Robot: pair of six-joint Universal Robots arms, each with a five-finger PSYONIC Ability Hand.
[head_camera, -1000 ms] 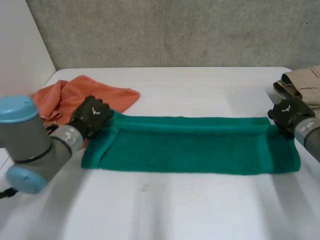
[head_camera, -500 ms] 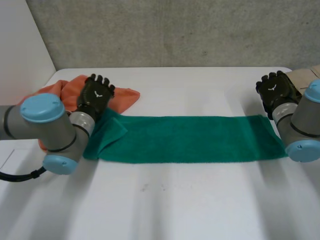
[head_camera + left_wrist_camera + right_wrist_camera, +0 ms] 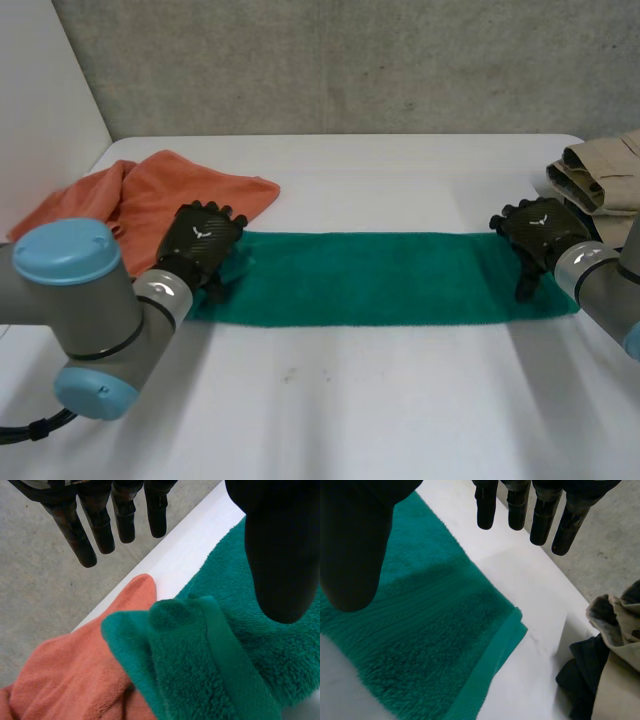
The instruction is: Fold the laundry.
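In the last half second both hands have dropped from the far side to above the green towel [image 3: 370,278]. It lies as a long strip, left to right across the table [image 3: 330,400], so I judge the lengthwise fold done. My left hand [image 3: 200,240] is moving above its left end, fingers spread wide and gripping nothing. The right hand [image 3: 538,232] does the same above the right end. The towel's left corner bunches against the orange cloth [image 3: 150,195].

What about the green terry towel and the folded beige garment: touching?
Apart. The right wrist view shows a strip of bare white table between the green terry towel and the folded beige garment.
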